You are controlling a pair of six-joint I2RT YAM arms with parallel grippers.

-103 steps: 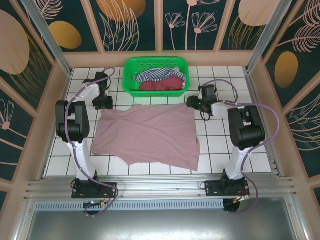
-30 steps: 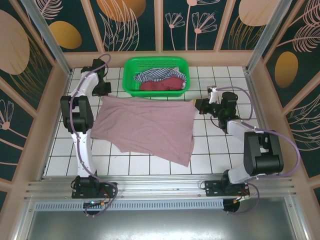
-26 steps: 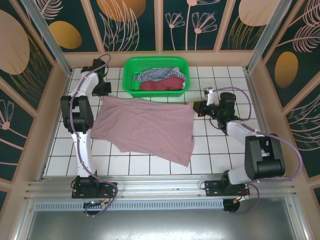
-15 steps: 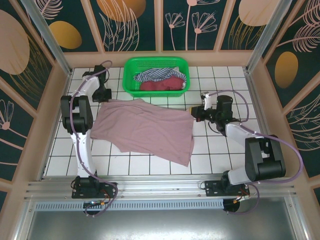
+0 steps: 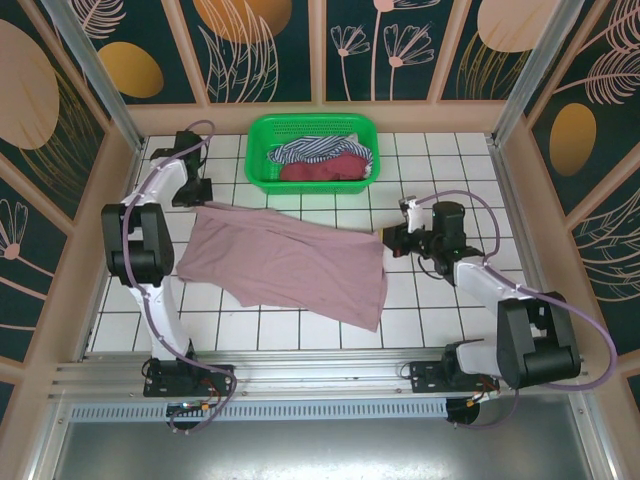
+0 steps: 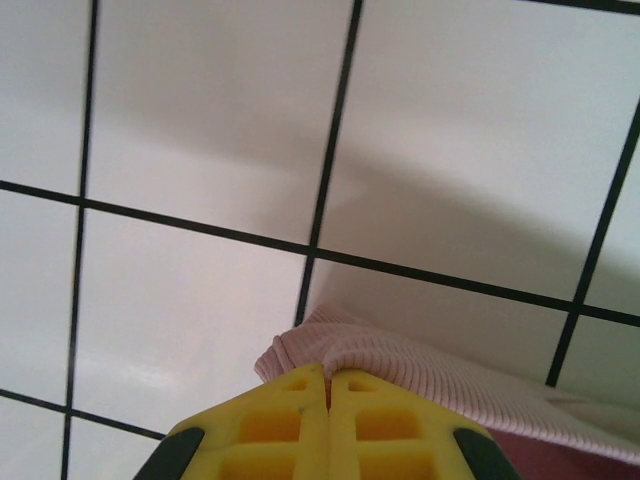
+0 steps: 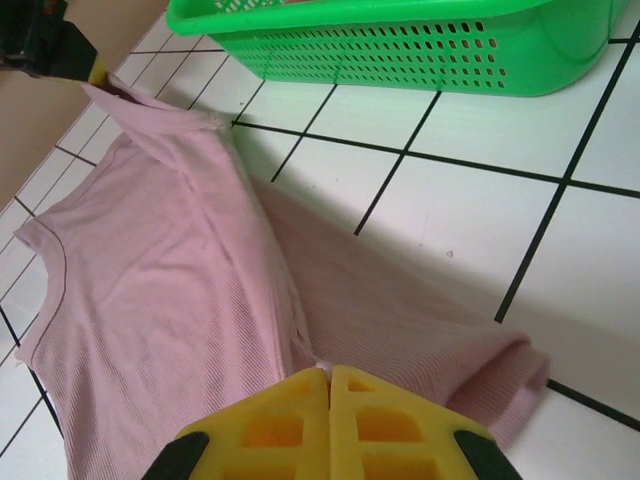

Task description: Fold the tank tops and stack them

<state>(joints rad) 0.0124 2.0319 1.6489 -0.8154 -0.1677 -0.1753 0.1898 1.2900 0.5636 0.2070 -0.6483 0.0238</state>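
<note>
- Mauve-pink tank top (image 5: 285, 265) is spread across the white tiled table (image 5: 440, 290), on the near side of the green basket (image 5: 312, 150) and close to its front wall.
- Left fingers (image 6: 295, 410) are pressed tight together, no gap between the yellow pads, and a ribbed pink corner of the tank top is bunched right at their tips.
- From the top camera that pinch sits off the basket's near-left corner, a little to its left, with the cloth drawn up into a point there.
- Right fingers (image 7: 290, 405) are clamped just as tight, with the pink fabric running in under their tips and a small fold puffing out to one side.
- That grip sits off the basket's near-right corner, further out towards the near side.
- Between the two grips the top's far edge runs roughly along the basket's front, sloping away from it towards the right.
- The rest of the cloth lies wrinkled, trailing away from the basket to a point at its near-right corner.
- Inside the basket: the navy-and-white striped top (image 5: 305, 150) towards the back-left, and the maroon top (image 5: 325, 170) heaped against the front wall.
</note>
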